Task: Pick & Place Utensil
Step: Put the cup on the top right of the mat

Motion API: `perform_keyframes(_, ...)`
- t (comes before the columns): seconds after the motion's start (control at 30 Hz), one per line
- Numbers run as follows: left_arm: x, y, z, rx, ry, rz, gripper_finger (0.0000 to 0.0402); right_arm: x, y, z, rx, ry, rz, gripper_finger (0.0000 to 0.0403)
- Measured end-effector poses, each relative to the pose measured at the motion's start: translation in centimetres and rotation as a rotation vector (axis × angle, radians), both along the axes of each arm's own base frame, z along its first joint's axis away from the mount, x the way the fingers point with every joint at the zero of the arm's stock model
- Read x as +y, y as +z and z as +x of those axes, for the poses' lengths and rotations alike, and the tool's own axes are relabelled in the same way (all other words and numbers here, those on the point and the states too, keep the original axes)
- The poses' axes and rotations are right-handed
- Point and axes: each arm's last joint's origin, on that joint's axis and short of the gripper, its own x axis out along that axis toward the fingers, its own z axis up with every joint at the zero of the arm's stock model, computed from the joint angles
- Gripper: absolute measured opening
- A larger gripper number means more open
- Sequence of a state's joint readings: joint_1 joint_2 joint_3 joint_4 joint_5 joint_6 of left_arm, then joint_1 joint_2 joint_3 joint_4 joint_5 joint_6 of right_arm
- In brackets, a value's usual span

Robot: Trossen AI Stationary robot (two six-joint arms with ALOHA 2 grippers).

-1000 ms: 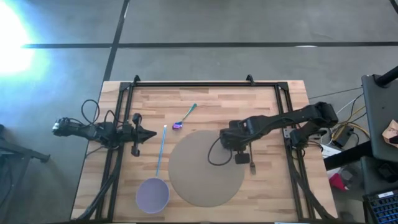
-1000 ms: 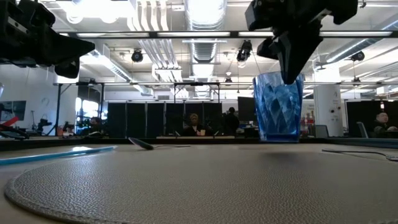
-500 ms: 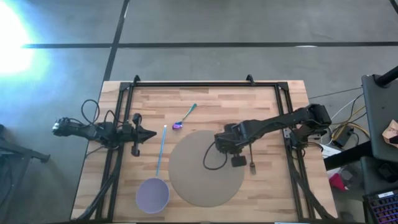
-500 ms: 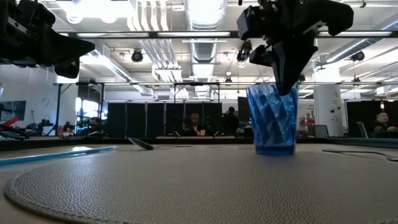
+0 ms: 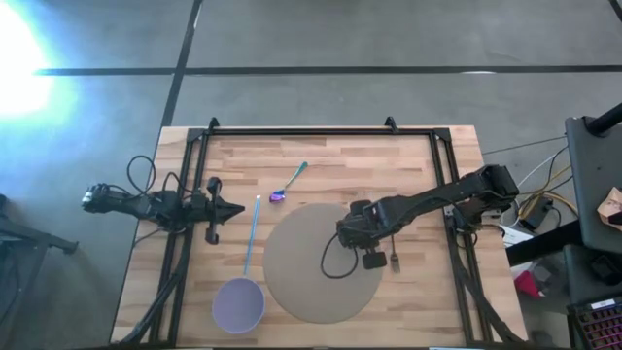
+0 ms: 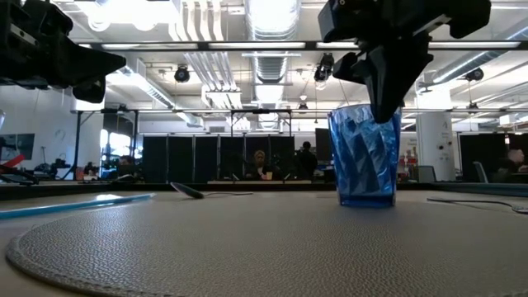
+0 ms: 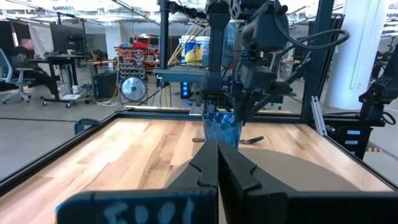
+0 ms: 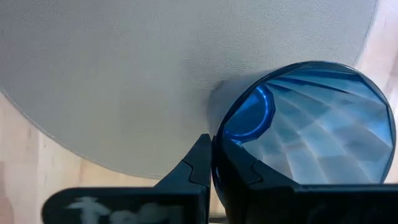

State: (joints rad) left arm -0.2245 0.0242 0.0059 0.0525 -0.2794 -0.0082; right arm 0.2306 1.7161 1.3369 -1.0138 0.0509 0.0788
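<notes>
Right hand [image 6: 384, 103] pinches the blue cup [image 6: 364, 158] by its rim, upright near the mat [image 5: 301, 282] edge.

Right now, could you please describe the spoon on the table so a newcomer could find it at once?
Start from the round grey mat in the middle of the wooden table. Just beyond its far left edge lies the small spoon, apart from the mat. Unlike the long blue-handled ladle beside it, it is short, with a purple bowl and a green handle.
</notes>
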Motion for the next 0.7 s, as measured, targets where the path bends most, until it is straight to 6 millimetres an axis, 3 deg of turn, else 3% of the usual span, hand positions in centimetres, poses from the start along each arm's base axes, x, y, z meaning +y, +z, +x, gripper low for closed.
perform_keyframes(0.37, 0.0, 0.0, 0.0, 0.0, 0.0, 0.001, 0.0, -0.05, 0.0, 0.0, 0.001, 0.009, -0.003, 0.0034)
perform_keyframes(0.7, -0.01, 0.0, 0.0, 0.0, -0.001, 0.001, 0.0, -0.06, 0.04, -0.03, 0.001, 0.009, -0.003, 0.0106)
